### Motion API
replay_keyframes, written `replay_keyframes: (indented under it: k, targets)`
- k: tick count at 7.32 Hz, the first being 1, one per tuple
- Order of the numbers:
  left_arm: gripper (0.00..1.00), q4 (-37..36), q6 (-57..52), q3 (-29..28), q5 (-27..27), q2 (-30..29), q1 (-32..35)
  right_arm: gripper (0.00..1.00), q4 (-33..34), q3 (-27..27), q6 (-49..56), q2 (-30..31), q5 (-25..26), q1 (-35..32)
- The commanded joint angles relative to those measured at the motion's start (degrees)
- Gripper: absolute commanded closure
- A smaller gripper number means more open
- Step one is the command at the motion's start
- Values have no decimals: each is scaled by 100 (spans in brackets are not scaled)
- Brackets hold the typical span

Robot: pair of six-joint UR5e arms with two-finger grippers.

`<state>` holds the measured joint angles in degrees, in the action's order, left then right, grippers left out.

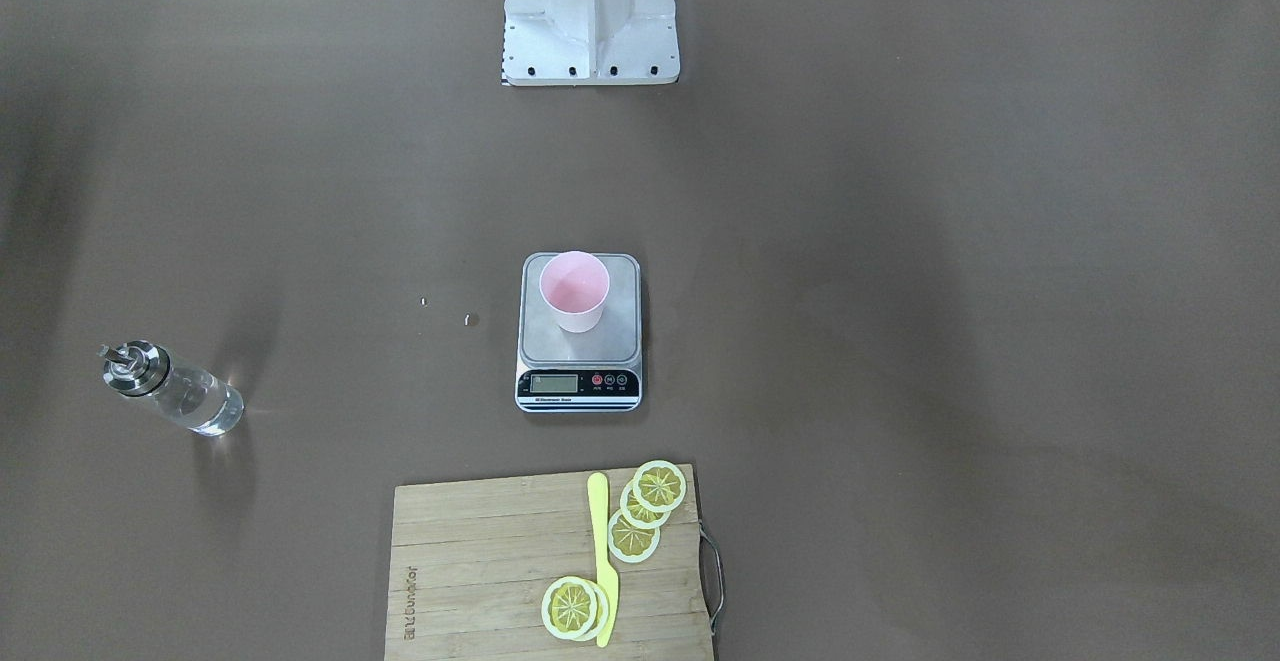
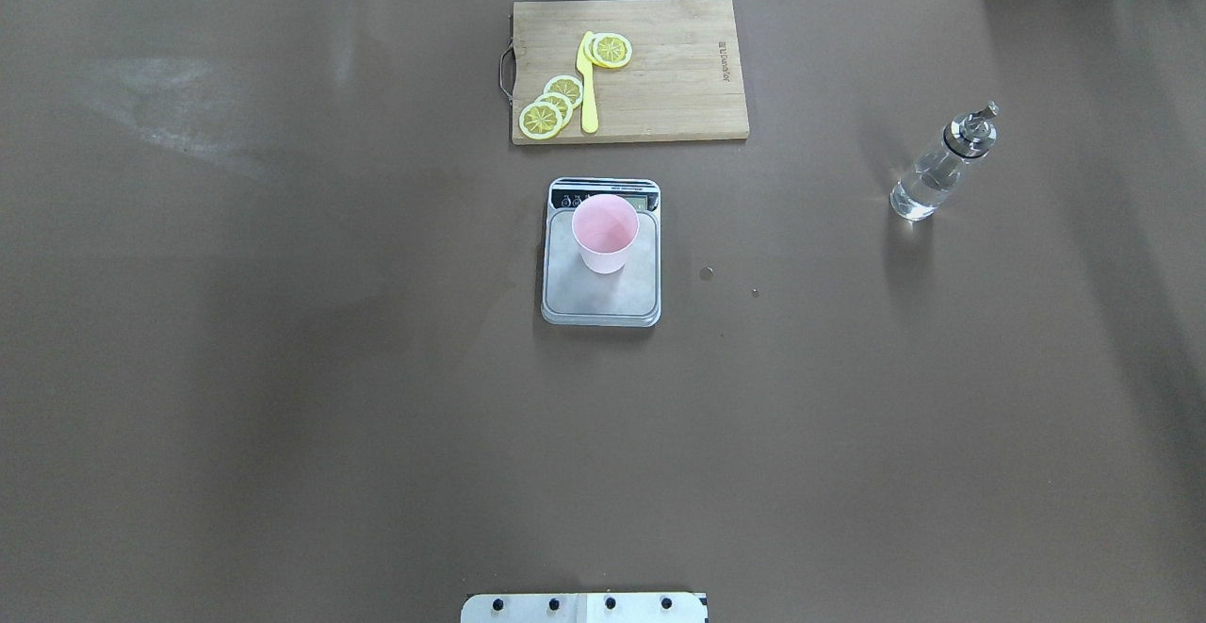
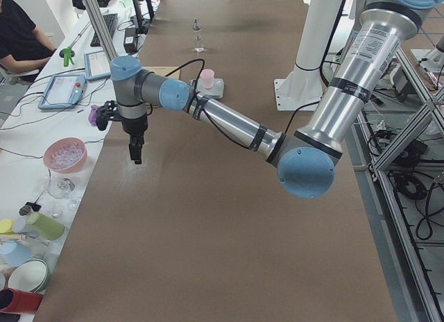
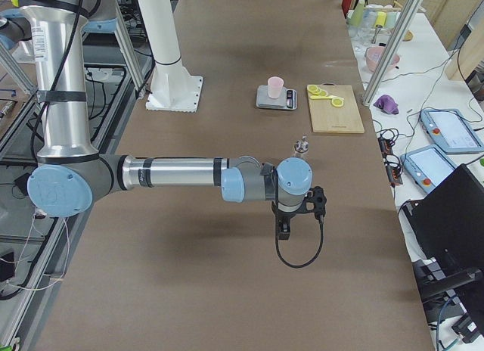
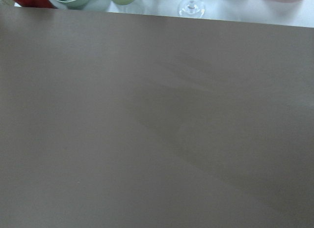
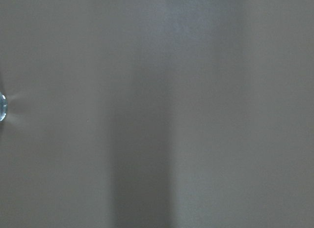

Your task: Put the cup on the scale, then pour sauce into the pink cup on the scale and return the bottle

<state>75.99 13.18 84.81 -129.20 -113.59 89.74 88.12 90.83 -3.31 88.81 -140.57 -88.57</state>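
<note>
Bottle [image 2: 940, 166], upright well apart from scale [image 2: 603, 298] carrying cup [image 2: 605, 232]: slick, breakable glass, likely light, so grip mid-body; left claw [image 3: 135, 154], right claw [image 4: 284, 230]: apart or together, cannot tell.

The table [image 1: 900, 241] is covered by a matt brown sheet, smooth and without gloss. The scale [image 1: 620, 336] is topped with brushed silver metal and fronted by a glossy black strip. The cup [image 1: 575, 291] is seen as smooth pale pink plastic. The bottle [image 1: 190, 399] is formed of clear glass, capped by a shiny metal collar. The cutting board [image 1: 480, 561] is made of pale wood strips with visible grain and fitted with a metal wire handle [image 1: 712, 571]. The knife [image 1: 603, 561] is seen as smooth yellow plastic.
</note>
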Motion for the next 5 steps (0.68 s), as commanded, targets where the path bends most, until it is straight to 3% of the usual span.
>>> replay_keyframes:
  k: [1, 3, 5]
  targets:
    - [2, 160, -718, -544, -544, 806, 543, 0, 12, -21, -11, 154, -40, 6]
    - [2, 706, -993, 33, -1000, 1627, 694, 0, 3, 23, -20, 277, -41, 6]
    - [2, 689, -984, 316, -661, 1621, 633, 0, -67, 66, -3, 548, -49, -11]
